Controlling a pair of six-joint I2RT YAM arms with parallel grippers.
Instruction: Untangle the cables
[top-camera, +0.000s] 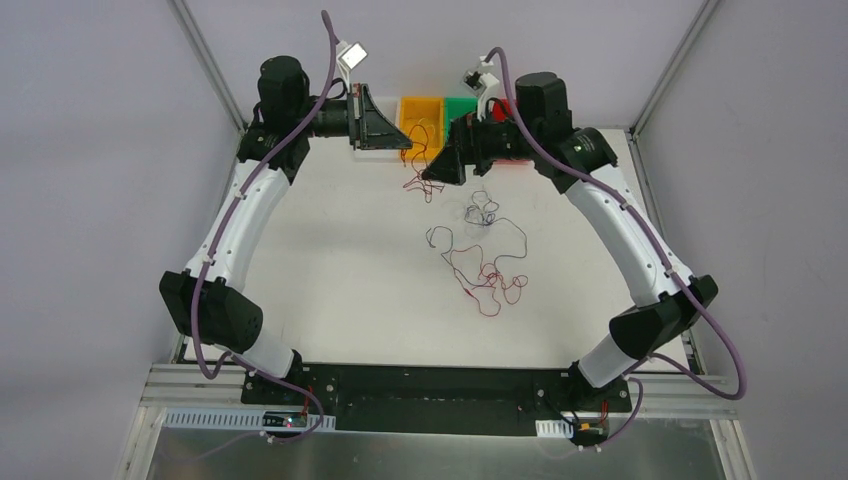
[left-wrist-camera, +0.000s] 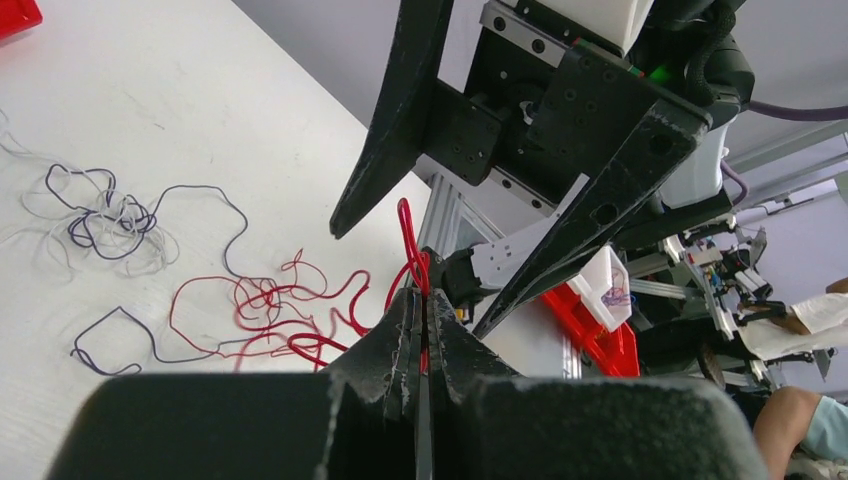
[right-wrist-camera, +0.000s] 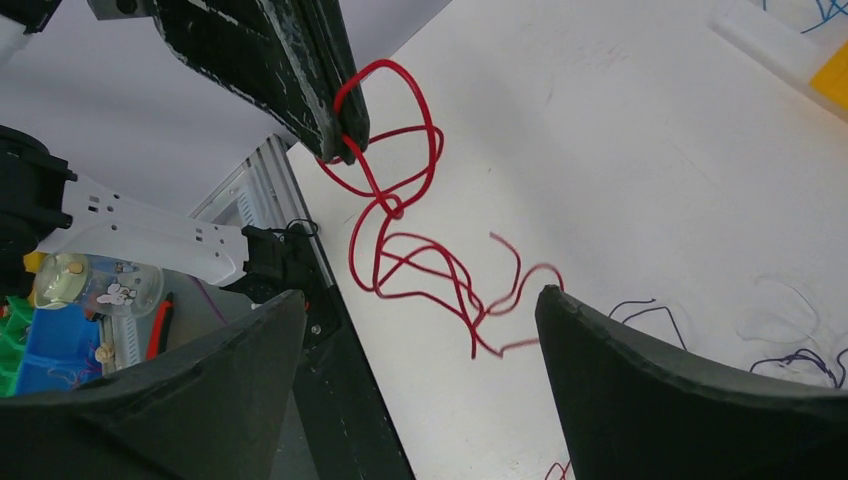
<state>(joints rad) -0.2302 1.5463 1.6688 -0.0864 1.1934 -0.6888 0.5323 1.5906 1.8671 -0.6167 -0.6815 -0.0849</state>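
My left gripper is shut on a thin red cable and holds it above the table's far edge. The red cable hangs in loops below it; in the left wrist view it rises out of the shut fingertips. My right gripper is open and empty just right of the hanging cable. In the right wrist view its fingers stand wide apart below the red loops. A red and dark tangle lies mid-table. A white and blue clump lies behind it.
Yellow, green and red bins stand along the far edge, the green and red ones behind the right gripper. Aluminium frame posts rise at the far corners. The left wrist view shows the right gripper's open fingers close in front.
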